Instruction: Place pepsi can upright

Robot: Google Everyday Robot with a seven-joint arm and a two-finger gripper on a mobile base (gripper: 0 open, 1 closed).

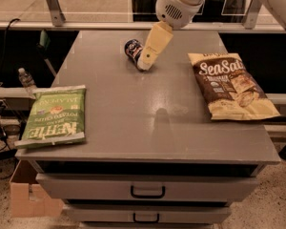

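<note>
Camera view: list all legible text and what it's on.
"KETTLE", "JALAPEÑO": flat green chip bag, upside down in this view; its smaller print is blurred.
"Sea Salt": brown-and-cream chip bag; its smaller print is blurred.
Small dark blue aluminium pepsi can, lying on its side: marks unreadable.
Cream end effector, above the can: no text.

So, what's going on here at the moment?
The robot's hand is above the pepsi can, which lies on its side near the back of the grey table, not yet upright. Whether the hand has a grip on it, I cannot tell. A green Kettle bag and a Sea Salt bag lie flat, away from it.
</note>
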